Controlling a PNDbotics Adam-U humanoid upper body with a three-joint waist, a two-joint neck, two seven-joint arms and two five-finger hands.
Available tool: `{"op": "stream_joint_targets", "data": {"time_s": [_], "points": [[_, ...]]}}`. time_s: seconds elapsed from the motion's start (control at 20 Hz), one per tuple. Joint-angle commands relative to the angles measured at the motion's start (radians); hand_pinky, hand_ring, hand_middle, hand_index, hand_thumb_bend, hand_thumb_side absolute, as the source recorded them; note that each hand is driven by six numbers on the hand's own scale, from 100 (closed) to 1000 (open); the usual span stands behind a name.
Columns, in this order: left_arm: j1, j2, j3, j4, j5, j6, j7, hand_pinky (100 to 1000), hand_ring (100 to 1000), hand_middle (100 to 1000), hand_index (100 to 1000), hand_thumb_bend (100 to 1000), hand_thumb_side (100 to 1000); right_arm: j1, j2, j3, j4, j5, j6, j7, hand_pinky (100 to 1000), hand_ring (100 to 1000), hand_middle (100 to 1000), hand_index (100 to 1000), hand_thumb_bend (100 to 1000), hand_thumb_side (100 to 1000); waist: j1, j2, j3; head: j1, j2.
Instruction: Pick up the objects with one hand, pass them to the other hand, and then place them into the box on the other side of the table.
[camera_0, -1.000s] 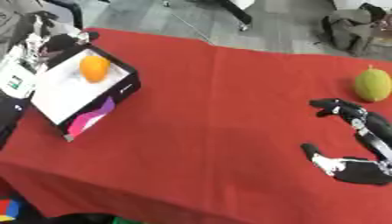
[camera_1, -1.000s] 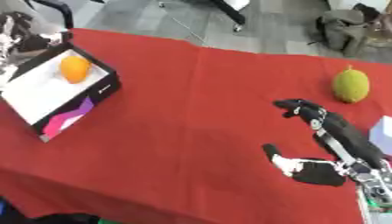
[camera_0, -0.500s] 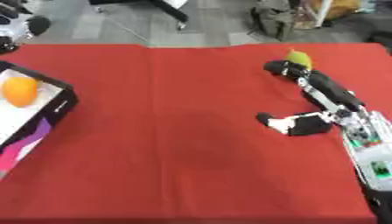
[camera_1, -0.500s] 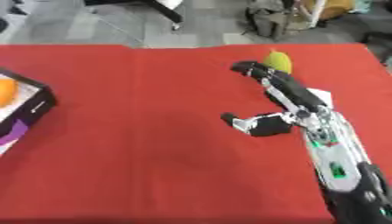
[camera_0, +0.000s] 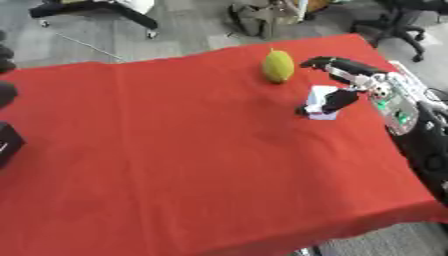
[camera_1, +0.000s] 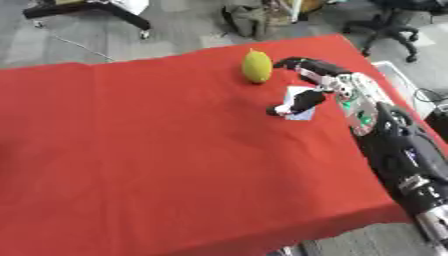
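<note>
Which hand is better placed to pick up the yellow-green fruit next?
The right hand, most likely. It is open above the red cloth just beside the fruit, its fingers reaching toward it. The left hand barely shows at the left edge.

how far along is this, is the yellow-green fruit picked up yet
Not yet. The yellow-green fruit sits on the red table, untouched. The right hand is open beside it, its fingers reaching toward it but apart. Grasping, handing over and boxing that fruit are all left. The box barely shows at the left edge.
</note>
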Motion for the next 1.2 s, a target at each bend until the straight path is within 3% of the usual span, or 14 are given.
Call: {"op": "stream_joint_targets", "data": {"time_s": [0.05, 0.6, 0.8, 1.0, 1.1, 1.2], "points": [[-0.007, 0.009, 0.001, -0.016, -0.005, -0.004, -0.02, 720, 629, 622, 799, 757, 632, -0.046, -0.045, -0.037, 0.076, 0.039, 0.007, -0.006, 934, 954, 953, 984, 579, 506, 0.0, -0.01, 0.004, -0.014, -0.003], [-0.009, 0.0, 0.0, -0.025, -0.012, -0.013, -0.044, 721, 629, 623, 801, 753, 633, -0.099, -0.043, -0.083, 0.272, 0.129, 0.046, -0.001, 929, 942, 934, 976, 521, 432, 0.003, 0.006, 0.022, -0.029, -0.003], [-0.009, -0.001, 0.0, -0.026, -0.013, -0.012, -0.047, 721, 629, 622, 802, 753, 633, -0.099, -0.043, -0.095, 0.3, 0.137, 0.054, -0.033, 903, 886, 833, 901, 456, 370, 0.004, 0.009, 0.026, -0.034, -0.003], [-0.009, 0.001, -0.001, -0.025, -0.012, -0.011, -0.047, 721, 628, 622, 801, 751, 633, -0.086, -0.047, -0.096, 0.246, 0.119, 0.036, -0.133, 849, 766, 615, 685, 387, 331, 0.004, 0.008, 0.026, -0.033, -0.003], [-0.008, 0.002, 0.0, -0.021, -0.013, -0.009, -0.046, 720, 628, 621, 801, 751, 633, -0.071, -0.046, -0.086, 0.158, 0.093, 0.009, -0.19, 822, 714, 534, 587, 367, 318, 0.004, 0.007, 0.025, -0.025, -0.003], [-0.008, 0.004, 0.0, -0.015, -0.014, -0.007, -0.043, 720, 627, 620, 800, 751, 633, -0.045, -0.042, -0.062, 0.036, 0.061, -0.021, -0.228, 809, 690, 511, 554, 357, 307, 0.004, 0.006, 0.024, -0.009, -0.003]]}}
